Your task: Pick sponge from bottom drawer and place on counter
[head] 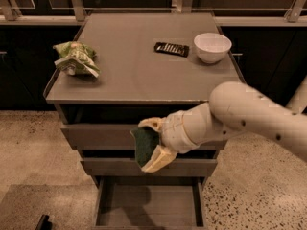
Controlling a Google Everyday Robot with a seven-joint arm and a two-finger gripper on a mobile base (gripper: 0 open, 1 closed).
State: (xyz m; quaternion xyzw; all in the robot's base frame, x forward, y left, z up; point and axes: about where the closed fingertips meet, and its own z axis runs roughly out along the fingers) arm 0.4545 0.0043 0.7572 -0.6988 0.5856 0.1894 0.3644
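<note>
My gripper [152, 144] is shut on the sponge [145, 145], whose dark green face shows between the two pale fingers. It hangs in front of the upper drawer fronts, below the front edge of the counter [144, 75] and above the bottom drawer [148, 206]. The bottom drawer is pulled open and its flat floor is bare. The white arm reaches in from the right.
On the counter lie a green-and-white snack bag [76, 58] at the left, a black remote-like object [171, 48] and a white bowl [212, 46] at the back right. Speckled floor surrounds the cabinet.
</note>
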